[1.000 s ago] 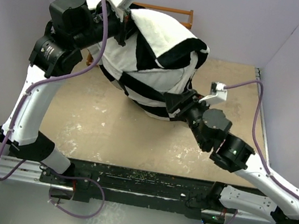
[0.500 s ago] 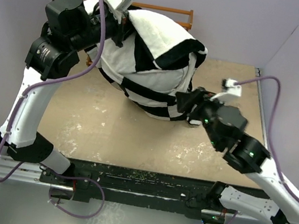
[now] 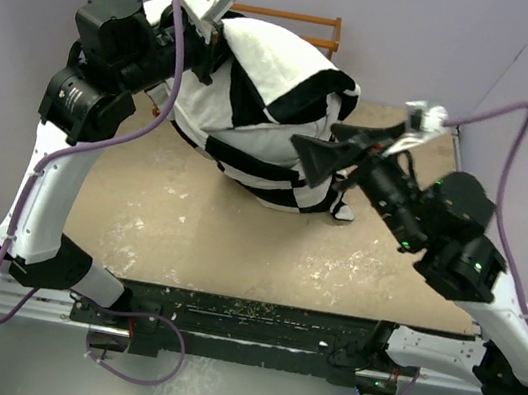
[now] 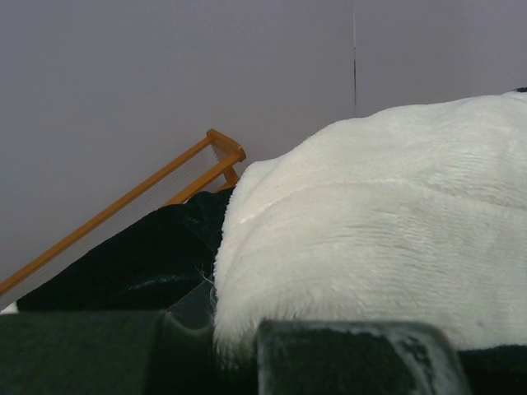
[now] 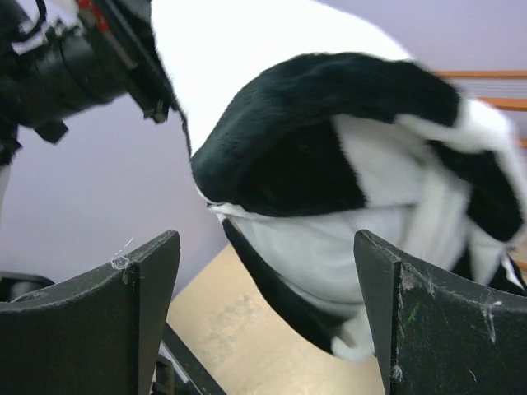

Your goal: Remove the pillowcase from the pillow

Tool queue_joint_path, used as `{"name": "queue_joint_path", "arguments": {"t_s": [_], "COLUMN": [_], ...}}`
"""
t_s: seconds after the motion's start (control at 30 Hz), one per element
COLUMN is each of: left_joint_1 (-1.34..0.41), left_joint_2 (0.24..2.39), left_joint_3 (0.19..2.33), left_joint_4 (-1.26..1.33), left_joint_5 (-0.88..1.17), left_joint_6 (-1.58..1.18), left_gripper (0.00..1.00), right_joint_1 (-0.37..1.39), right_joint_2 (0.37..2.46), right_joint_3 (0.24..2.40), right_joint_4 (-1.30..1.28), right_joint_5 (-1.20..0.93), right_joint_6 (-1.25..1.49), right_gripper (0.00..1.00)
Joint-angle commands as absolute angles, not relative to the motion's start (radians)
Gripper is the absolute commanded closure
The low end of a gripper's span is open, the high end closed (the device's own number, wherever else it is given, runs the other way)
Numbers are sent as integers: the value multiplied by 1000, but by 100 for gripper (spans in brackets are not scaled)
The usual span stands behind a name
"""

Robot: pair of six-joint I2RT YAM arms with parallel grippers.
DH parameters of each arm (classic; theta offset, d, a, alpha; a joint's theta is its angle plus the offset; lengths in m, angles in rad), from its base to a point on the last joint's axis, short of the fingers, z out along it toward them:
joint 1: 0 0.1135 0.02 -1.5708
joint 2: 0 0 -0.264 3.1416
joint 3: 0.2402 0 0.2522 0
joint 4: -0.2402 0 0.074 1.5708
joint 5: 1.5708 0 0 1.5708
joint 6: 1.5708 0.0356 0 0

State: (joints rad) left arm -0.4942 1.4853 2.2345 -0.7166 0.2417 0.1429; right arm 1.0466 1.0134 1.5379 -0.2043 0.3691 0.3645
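The black-and-white checkered pillowcase (image 3: 259, 106) hangs as a plump bundle over the back of the table. My left gripper (image 3: 210, 55) is shut on its upper left edge and holds it up. In the left wrist view the fleecy fabric (image 4: 387, 214) runs down between the fingers (image 4: 346, 362). My right gripper (image 3: 317, 156) is open and empty, raised at the case's right side, just apart from it. In the right wrist view (image 5: 268, 313) the case's open end (image 5: 313, 132) faces the jaws. Smooth white pillow (image 5: 329, 247) shows inside, and a white corner (image 3: 343, 211) pokes out below.
A wooden rack (image 3: 304, 20) stands behind the bundle against the back wall; it also shows in the left wrist view (image 4: 165, 185). The tan tabletop (image 3: 236, 244) lies below, with purple walls on the left, back and right. Purple cables loop off both wrists.
My right arm has risen, lifting its open gripper from the case's lower edge to its right side. My left gripper has held the case at the same height.
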Motion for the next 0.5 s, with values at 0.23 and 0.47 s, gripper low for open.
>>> {"name": "queue_joint_path", "arguments": {"t_s": [0.23, 0.47], "left_joint_1": [-495, -495], "left_joint_2": [1479, 1479], "left_joint_3": [2277, 2278], "left_joint_4": [-681, -689], "left_joint_5": [213, 237], "left_joint_6": [165, 157], "left_gripper": [100, 100], "right_joint_1": [1080, 1078], "right_joint_2": [1167, 1187], "right_joint_3": [1590, 1612], "right_joint_4": [-220, -236], "right_joint_5": [507, 601], "right_joint_6": [67, -73], "right_gripper": [10, 7]}}
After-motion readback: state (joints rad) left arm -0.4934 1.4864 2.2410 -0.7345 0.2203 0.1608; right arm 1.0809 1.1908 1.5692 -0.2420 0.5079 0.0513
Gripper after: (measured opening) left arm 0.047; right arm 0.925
